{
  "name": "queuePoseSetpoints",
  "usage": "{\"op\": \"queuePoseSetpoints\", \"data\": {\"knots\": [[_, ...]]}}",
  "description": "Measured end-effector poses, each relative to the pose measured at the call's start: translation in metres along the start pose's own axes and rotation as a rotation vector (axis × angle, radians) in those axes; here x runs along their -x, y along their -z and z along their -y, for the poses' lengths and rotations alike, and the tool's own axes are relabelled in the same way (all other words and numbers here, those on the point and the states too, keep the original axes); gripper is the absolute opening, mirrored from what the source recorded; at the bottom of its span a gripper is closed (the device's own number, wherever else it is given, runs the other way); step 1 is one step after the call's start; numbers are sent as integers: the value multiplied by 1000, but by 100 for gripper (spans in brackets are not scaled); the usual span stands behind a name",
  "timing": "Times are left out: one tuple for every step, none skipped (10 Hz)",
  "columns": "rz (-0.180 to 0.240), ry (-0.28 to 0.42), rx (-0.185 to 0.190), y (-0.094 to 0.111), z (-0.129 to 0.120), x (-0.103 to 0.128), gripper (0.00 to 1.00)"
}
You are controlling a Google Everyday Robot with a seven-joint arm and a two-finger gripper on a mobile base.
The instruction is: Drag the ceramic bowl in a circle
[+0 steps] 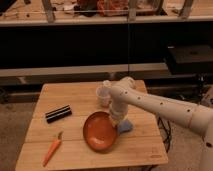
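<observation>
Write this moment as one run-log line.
bowl: on table | hand: at its right rim | cup: behind it | blue cloth: beside hand | carrot: front left

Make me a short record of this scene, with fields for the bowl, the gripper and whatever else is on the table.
table: wooden, light
ceramic bowl: orange-brown, near the table's front middle
gripper: at the bowl's right rim, arm reaching in from the right
white cup: behind the bowl
black object: bar-shaped, lying left of the bowl
carrot: front left, apart from the bowl
blue cloth: right of the bowl, by the gripper
</observation>
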Motion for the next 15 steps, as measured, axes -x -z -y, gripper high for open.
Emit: {"op": "queuePoseSetpoints", "data": {"knots": [[7, 54, -7, -3, 19, -3, 0], [18, 125, -17, -8, 44, -7, 0], [26, 187, -27, -12, 65, -10, 0], [32, 253, -38, -16, 88, -16, 0], [34, 297, -43, -19, 101, -20, 0], [31, 315, -39, -20, 108, -26, 0], [25, 303, -37, -20, 113, -36, 0], [23, 285, -37, -21, 113, -48, 0], [28, 259, -33, -22, 110, -64, 0], [28, 218, -33, -22, 106, -86, 0], [28, 186, -34, -23, 104, -103, 0], [32, 131, -34, -26, 100, -125, 0], [37, 83, -33, -28, 96, -138, 0], [41, 26, -23, -29, 89, -149, 0], [38, -17, -13, -28, 83, -154, 0]]}}
